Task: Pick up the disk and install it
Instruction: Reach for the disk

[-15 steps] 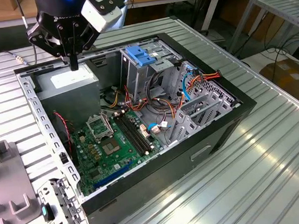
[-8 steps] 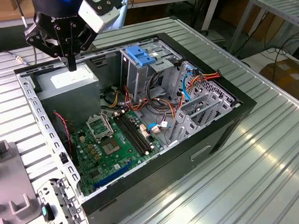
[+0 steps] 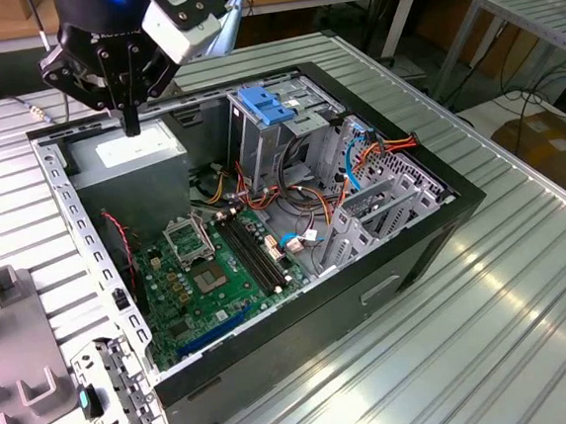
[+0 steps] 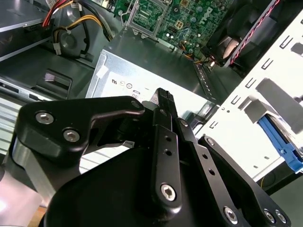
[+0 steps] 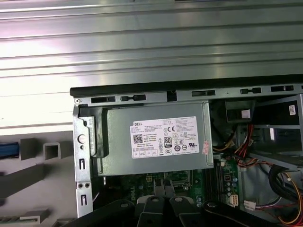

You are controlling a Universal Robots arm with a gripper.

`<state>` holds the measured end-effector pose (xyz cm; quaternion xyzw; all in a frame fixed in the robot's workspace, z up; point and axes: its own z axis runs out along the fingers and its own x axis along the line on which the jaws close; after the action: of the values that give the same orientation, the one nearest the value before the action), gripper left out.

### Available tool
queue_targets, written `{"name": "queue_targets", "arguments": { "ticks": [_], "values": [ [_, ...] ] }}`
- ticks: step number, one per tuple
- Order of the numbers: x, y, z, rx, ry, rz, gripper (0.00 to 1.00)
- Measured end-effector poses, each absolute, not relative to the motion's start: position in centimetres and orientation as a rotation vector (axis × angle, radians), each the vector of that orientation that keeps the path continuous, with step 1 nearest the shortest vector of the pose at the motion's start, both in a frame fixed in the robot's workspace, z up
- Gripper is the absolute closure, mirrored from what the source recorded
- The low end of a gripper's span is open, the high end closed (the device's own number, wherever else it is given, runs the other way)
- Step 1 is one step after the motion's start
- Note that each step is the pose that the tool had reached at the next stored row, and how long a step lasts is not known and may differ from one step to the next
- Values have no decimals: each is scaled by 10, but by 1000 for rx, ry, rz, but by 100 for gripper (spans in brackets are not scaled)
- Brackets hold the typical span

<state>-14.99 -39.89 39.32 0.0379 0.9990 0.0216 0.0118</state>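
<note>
Ribbed metal tabletop, open PC case lying on it. So the gripper has its fingers pinched together with nothing in them, tip hanging just over the power supply in the far left corner; can't tell if it touches. Right of that are the blue latch and a cable tangle. As for the disk, it looks like that blue-edged piece past the case's perforated wall in the second wrist view. It's cut off, so hard to be sure.
</note>
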Motion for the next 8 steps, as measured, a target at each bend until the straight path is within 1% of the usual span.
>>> {"name": "queue_targets", "arguments": {
  "ticks": [8],
  "values": [
    [-156,-399,393,118,3117,67,89]
  ]
}}
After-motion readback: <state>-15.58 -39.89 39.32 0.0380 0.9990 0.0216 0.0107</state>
